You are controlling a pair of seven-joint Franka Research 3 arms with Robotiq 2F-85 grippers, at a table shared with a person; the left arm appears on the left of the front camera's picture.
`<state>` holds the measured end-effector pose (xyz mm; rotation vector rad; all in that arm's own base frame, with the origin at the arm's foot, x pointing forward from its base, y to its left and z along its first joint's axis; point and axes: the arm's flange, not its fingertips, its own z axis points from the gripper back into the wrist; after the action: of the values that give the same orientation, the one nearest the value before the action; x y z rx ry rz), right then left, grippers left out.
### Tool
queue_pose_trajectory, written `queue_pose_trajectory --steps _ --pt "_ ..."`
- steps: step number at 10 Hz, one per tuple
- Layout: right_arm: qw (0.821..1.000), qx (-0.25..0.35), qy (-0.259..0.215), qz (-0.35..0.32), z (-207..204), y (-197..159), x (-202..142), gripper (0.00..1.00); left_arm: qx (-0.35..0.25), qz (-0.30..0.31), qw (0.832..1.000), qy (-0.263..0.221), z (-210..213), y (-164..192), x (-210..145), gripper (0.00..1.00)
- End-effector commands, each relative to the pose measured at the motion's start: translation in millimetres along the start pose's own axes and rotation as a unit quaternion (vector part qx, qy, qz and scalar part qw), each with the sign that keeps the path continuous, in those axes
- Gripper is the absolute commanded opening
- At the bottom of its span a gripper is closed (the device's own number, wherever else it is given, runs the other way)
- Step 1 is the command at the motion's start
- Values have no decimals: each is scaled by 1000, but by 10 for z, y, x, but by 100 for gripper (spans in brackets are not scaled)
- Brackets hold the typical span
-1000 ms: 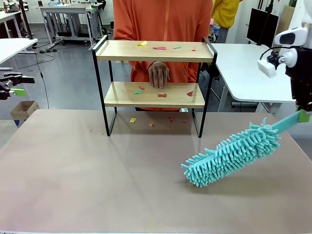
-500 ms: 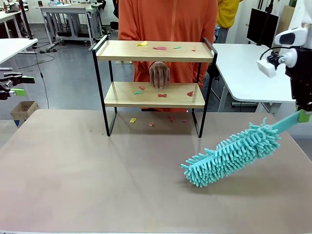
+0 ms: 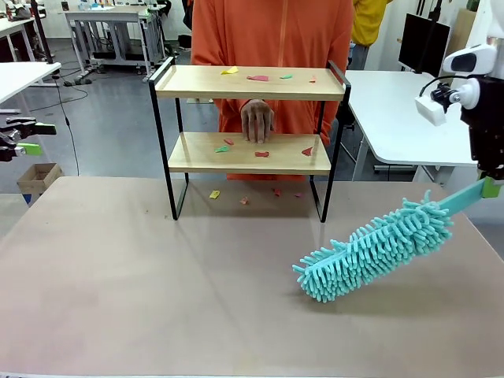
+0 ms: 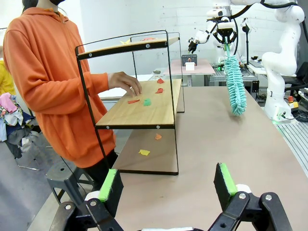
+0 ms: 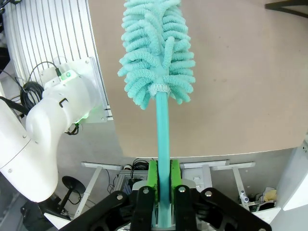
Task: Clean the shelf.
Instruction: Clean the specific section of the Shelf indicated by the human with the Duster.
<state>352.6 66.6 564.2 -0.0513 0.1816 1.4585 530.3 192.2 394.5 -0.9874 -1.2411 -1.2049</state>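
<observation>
The shelf stands at the far middle of the brown table, with coloured paper scraps on its top board, on the lower board and on the table under it. A person's hand rests on the lower board from behind. At the right edge my right gripper is shut on the handle of a teal fluffy duster, whose head hangs low over the table, right of the shelf. In the right wrist view the handle sits clamped between the green pads. My left gripper stands open off the table's left side, and its own view looks along the shelf.
A person in an orange hoodie stands right behind the shelf. White tables stand at the back right and back left. My right arm's base sits beside the table edge. The near half of the brown table is bare.
The person's body has shifted slightly to the right. Both arms, the duster and the hand on the lower board have stayed put.
</observation>
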Motion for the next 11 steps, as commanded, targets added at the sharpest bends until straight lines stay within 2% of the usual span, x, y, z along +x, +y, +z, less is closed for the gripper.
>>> queue_pose_trajectory --steps 1,3,5,6,8,9,11 --pt "1000 0 0 0 0 0 0 13 -2 -2 1000 -4 0 -18 30 100" --pt "995 -32 -78 -50 153 12 363 13 -2 -2 1000 -4 0 -18 30 100" --pt "989 -56 -118 -71 306 134 683 13 -2 -2 1000 -4 0 -18 30 100" --pt "983 -61 -138 -102 368 202 860 13 -2 -2 1000 -4 0 -18 30 100" --pt "962 -48 -195 -184 447 366 1309 13 -2 -2 1000 -4 0 -18 30 100" --pt "953 -44 -224 -199 460 457 1517 13 -2 -2 1000 -4 0 -18 30 100" --pt "932 -56 -244 -262 499 640 1757 13 -2 -2 1000 -4 0 -18 30 100"
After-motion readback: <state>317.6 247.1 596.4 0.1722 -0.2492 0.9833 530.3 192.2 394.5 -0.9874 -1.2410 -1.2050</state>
